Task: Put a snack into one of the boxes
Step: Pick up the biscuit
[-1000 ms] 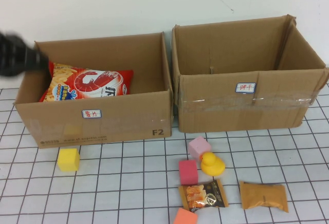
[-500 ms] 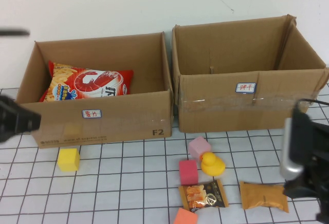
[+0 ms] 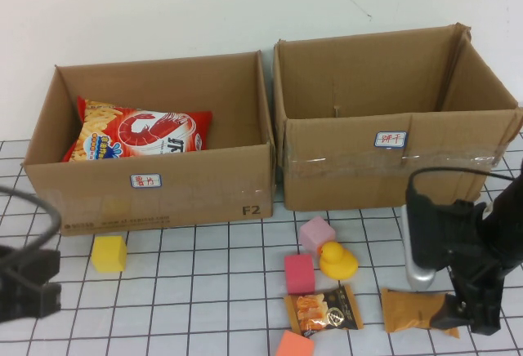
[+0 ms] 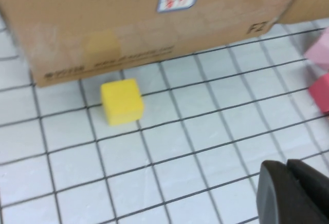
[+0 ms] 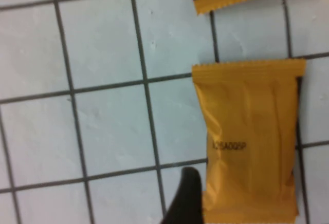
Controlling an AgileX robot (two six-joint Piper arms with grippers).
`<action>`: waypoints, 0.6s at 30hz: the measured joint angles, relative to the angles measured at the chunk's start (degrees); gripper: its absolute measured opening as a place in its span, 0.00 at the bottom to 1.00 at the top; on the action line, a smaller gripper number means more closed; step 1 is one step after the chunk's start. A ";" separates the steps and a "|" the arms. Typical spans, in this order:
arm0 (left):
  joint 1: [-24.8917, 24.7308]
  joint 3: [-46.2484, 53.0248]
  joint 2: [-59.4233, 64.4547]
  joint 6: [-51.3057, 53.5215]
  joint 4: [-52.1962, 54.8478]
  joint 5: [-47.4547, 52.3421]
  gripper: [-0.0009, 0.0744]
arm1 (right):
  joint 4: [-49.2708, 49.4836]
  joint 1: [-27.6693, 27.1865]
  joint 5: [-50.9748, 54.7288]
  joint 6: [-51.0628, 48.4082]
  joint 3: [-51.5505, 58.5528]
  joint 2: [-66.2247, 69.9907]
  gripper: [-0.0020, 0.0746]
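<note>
An orange snack packet (image 3: 413, 311) lies flat on the gridded table at the front right and lies in the right half of the right wrist view (image 5: 249, 142). My right gripper (image 3: 458, 317) is low over its right end, open, with one dark fingertip (image 5: 187, 198) beside the packet's long edge; the other finger is out of view. A brown snack packet (image 3: 324, 310) lies left of it. The left box (image 3: 155, 189) holds a red shrimp-chip bag (image 3: 139, 134). The right box (image 3: 392, 168) looks empty. My left gripper (image 3: 33, 291) is shut and empty at the front left (image 4: 288, 183).
A yellow cube (image 3: 109, 253) sits before the left box, also in the left wrist view (image 4: 122, 100). A pink cube (image 3: 316, 233), a magenta cube (image 3: 299, 273), a yellow duck (image 3: 337, 260) and an orange cube (image 3: 294, 345) cluster by the brown packet.
My left arm has left the left box and dropped to the front left. My right arm has come in from the right and lowered over the orange packet.
</note>
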 joint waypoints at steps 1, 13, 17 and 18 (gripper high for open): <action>0.00 1.28 -0.43 0.00 -0.02 -1.31 0.01 | 0.00 0.00 -0.44 -0.29 0.00 0.78 0.83; 0.00 8.49 -0.85 1.21 -0.27 -7.15 0.01 | 1.49 0.00 -5.46 -1.14 -0.46 9.06 0.75; 0.00 8.49 -0.85 1.31 -0.37 -8.42 0.01 | 2.35 0.00 -6.23 -1.23 -0.58 9.28 0.60; 0.00 8.49 -0.85 1.31 -0.48 -8.51 0.01 | 2.44 0.00 -6.23 -1.23 -0.58 9.28 0.56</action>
